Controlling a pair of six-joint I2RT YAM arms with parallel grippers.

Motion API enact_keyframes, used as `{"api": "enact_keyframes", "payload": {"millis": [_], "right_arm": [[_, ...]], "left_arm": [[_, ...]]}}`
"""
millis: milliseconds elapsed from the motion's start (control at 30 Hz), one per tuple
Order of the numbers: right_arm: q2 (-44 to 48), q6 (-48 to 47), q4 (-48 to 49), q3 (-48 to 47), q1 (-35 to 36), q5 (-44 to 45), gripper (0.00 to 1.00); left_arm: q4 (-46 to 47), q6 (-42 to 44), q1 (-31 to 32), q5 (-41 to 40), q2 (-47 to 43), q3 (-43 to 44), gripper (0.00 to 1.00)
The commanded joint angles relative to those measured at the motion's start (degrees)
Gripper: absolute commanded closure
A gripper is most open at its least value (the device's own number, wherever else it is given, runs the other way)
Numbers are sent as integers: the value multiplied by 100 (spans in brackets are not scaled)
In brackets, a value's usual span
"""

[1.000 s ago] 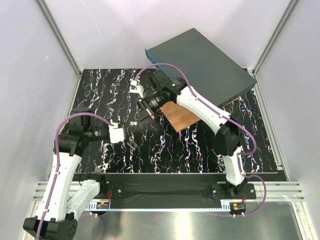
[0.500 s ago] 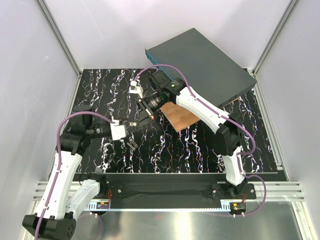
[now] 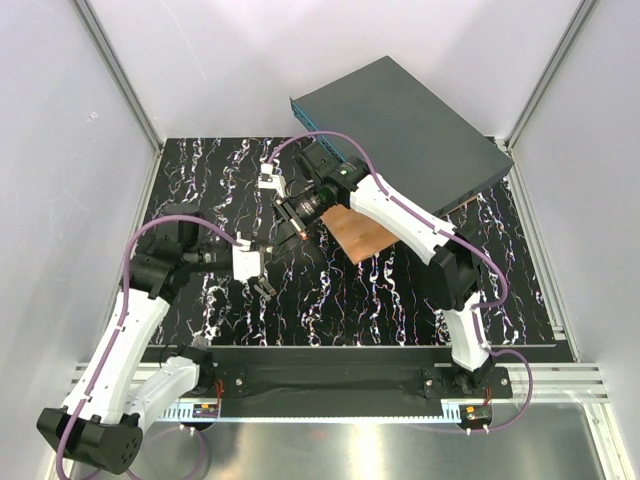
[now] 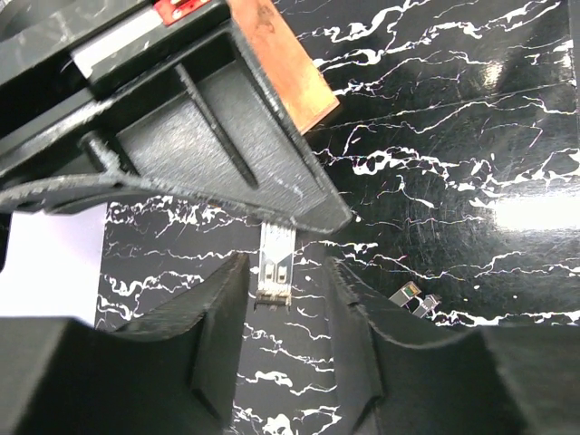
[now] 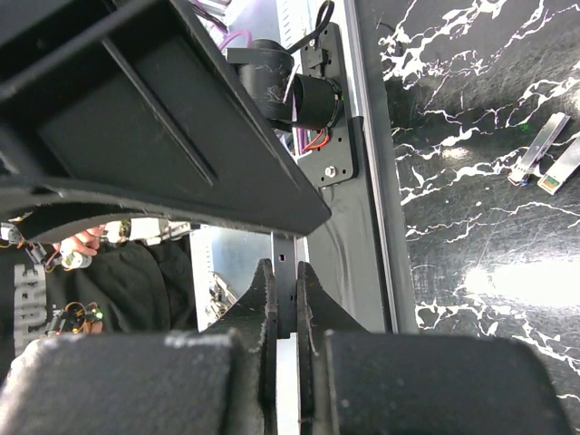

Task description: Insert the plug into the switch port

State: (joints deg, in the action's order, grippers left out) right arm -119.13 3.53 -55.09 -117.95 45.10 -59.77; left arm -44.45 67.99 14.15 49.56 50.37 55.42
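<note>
Moved since earlier: left gripper [image 4: 286, 266], rightward across marbled mat [image 4: 453, 136]; jaws spread either side of plug [image 4: 275, 265] | right gripper [image 5: 283, 276]: jaws pressed together; beside copper plate [image 3: 365, 240]

Right wrist view: white lettering on a dark garment [image 5: 22, 301] at the left edge, cut off by the frame; only what looks like "URE" can be made out. Left wrist view: red label [image 4: 181, 9] at the top edge, marks too small to read
</note>
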Motion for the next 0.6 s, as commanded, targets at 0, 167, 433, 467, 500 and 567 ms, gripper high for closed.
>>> {"api": "enact_keyframes", "payload": {"millis": [0,167,433,467,500,567], "right_arm": [[-22,157,235,-44,25,-325,100],[-49,218,271,-35,16,-369,100],[-14,183,253,-26,16,-343,78],[-5,157,262,-61,25,-325,66],[4,96,245,-105,16,-238,56],[48,25,218,-333,-45,-97,28]], "left_arm": [[235,74,149,-148,25,206,59],[252,48,193,-324,131,224,66],[208,-258,220,-412,140,276,93],[208,-338,220,-421,140,277,96],[191,-417,220,-430,114,277,100],[156,-619,211,-438,78,224,100]]}}
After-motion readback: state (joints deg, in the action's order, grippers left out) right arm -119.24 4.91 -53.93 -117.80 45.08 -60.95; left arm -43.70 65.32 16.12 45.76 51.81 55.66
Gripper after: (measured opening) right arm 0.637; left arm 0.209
